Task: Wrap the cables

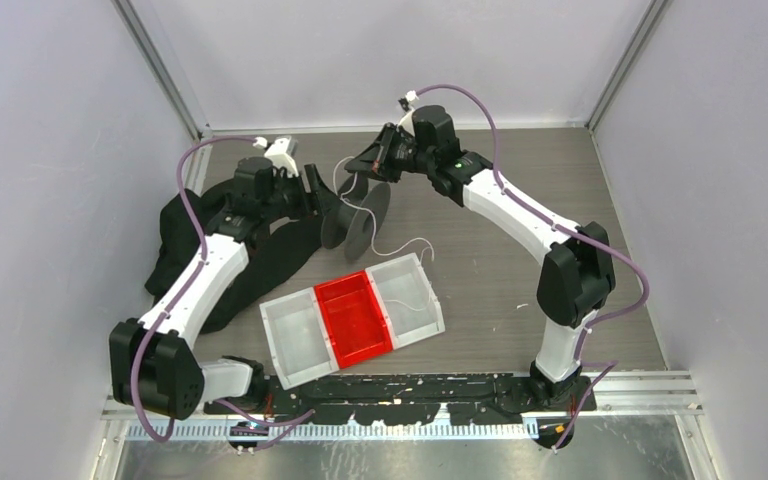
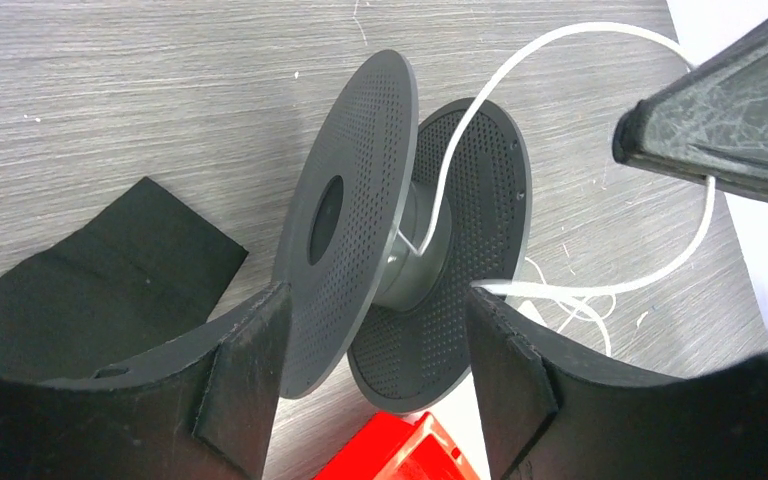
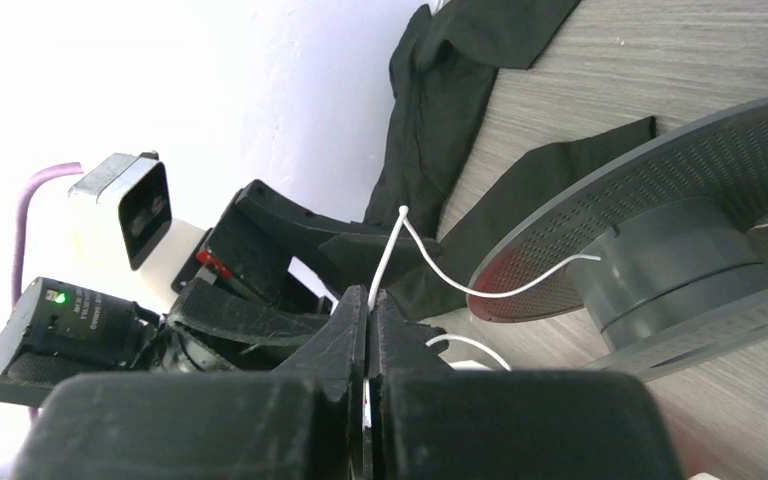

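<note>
A dark grey spool stands on its flange edges at mid-table. A thin white cable runs from its hub up to my right gripper, which is shut on it just behind the spool. In the right wrist view the cable comes out of the closed gripper and curves to the spool. My left gripper is open, with the spool seen between its fingers; the cable loops over the far flange. More cable trails toward the tray.
A tray with a red middle compartment lies near the front, with white cable in its right compartment. A black fabric strap lies at the left under my left arm. Walls enclose the table on both sides and at the back.
</note>
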Action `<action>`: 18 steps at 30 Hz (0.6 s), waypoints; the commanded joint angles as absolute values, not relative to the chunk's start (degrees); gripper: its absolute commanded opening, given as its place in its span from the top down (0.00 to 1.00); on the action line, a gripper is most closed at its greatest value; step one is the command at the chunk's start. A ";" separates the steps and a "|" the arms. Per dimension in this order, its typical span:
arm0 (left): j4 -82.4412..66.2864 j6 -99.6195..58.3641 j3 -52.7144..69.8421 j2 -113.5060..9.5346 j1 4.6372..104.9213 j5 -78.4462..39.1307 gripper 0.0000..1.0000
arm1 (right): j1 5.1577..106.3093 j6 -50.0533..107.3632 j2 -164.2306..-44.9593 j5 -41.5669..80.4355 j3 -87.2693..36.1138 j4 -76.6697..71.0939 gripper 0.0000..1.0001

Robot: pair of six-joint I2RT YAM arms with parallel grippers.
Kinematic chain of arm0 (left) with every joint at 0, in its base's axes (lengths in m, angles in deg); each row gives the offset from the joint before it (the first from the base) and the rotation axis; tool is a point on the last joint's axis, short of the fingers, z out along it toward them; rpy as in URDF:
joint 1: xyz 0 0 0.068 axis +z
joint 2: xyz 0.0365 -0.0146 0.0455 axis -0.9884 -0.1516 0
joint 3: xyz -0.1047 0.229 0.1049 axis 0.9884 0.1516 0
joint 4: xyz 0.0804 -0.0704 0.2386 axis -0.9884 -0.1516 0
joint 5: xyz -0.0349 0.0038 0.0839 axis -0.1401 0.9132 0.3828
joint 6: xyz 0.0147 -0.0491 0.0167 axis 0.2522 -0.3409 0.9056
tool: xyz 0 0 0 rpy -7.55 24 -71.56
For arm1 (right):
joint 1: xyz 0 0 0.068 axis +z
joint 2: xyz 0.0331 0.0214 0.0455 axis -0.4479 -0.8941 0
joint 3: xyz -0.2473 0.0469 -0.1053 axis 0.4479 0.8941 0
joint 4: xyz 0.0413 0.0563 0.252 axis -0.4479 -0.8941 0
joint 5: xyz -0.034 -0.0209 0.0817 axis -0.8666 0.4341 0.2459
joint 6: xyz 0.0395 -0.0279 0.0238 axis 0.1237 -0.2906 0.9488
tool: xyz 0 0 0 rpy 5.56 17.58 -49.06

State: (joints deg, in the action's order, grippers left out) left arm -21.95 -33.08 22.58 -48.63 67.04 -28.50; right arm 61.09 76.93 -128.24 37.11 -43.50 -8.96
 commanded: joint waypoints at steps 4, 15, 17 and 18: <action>-17.14 -33.90 22.75 -50.28 66.95 -28.82 0.36 | 60.75 79.88 -128.70 40.69 -46.57 -7.17 0.99; -14.77 -33.19 21.91 -53.04 63.68 -24.25 0.41 | 60.62 80.85 -129.15 40.71 -46.61 -5.82 0.99; -15.04 -32.13 21.60 -53.58 62.52 -22.71 0.41 | 60.47 81.12 -129.14 40.52 -46.50 -5.61 0.99; -15.10 -31.88 21.49 -53.65 62.14 -22.13 0.41 | 60.36 81.37 -129.01 40.27 -46.27 -5.36 0.99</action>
